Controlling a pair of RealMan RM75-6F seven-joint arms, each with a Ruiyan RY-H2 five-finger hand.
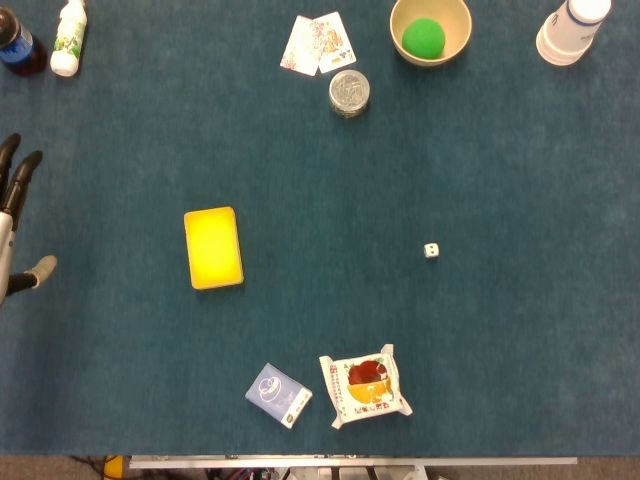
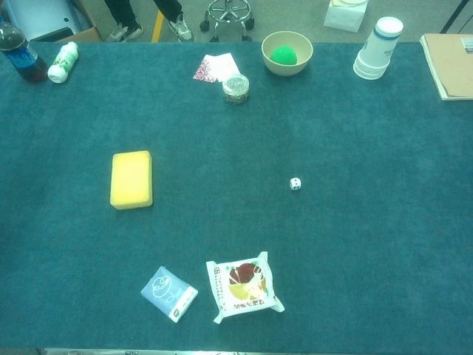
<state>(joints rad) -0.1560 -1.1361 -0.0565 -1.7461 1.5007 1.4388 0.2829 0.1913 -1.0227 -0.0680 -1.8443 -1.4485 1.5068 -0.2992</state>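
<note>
Nearest you, the snack packet (image 1: 366, 388) and the small blue pack (image 1: 279, 395) are lying flat side by side at the front edge of the table (image 1: 500, 340), untouched. Further in, your left hand (image 1: 18, 225) is just poking in at the left border of the head view, fingers spread apart and holding nothing; the chest view is not showing it at all. Your right hand is not appearing in either view. The yellow sponge (image 1: 213, 248) is the thing nearest that left hand, lying flat and well apart from it, so no grasp is under way yet. The die (image 1: 431, 251) is sitting alone at mid-table. At the far edge, the green ball (image 1: 423, 37) is resting in its bowl (image 1: 432, 55).
</note>
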